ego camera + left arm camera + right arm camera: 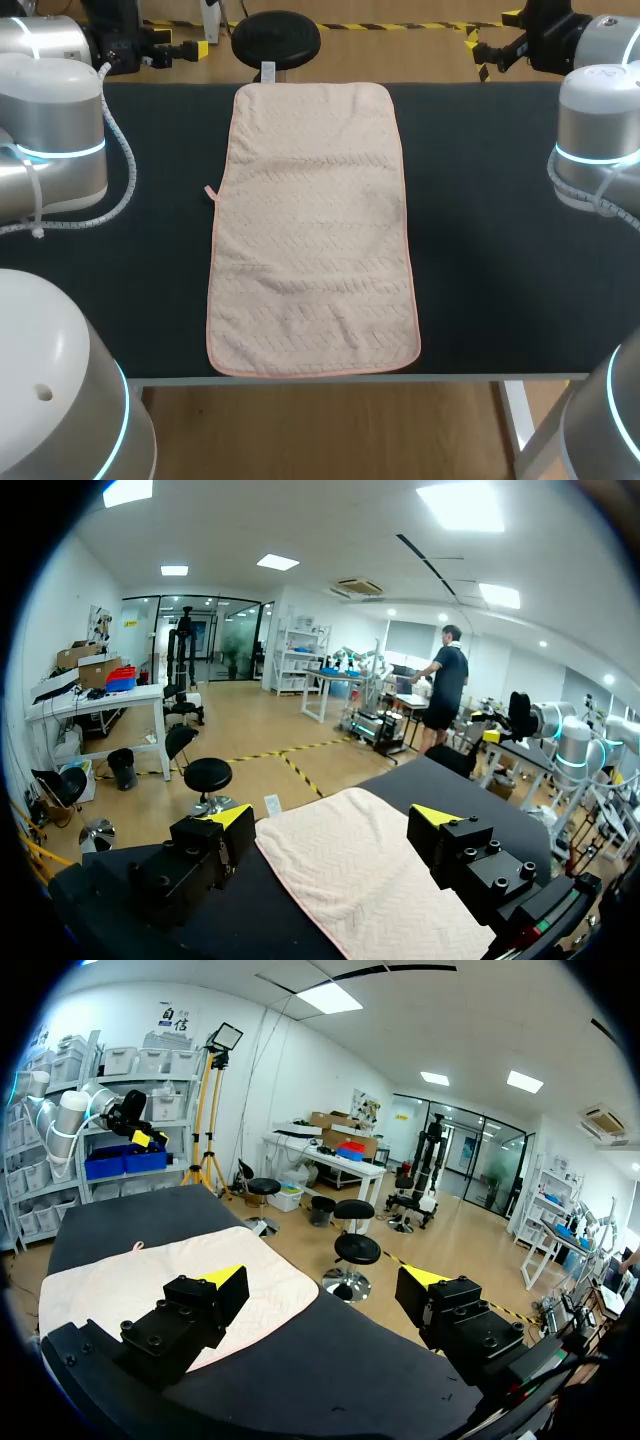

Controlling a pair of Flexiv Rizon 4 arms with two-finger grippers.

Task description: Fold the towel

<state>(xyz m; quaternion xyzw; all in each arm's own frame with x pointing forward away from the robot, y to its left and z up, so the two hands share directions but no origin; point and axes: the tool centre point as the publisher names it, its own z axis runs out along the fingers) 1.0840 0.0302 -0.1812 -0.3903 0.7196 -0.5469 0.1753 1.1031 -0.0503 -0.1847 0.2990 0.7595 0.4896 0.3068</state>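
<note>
"One pale pink rectangular woven towel (312, 230), flat mid-way on the dark tabletop (500, 250), long axis running near edge to far edge."
"Left wrist view?"
"The left gripper (330, 818) gapes, empty; a towel end lies just ahead between its fingers."
"Right wrist?"
"The right gripper (325, 1278) is spread, empty; the towel lies off beside it. Left looks nearer."
</note>
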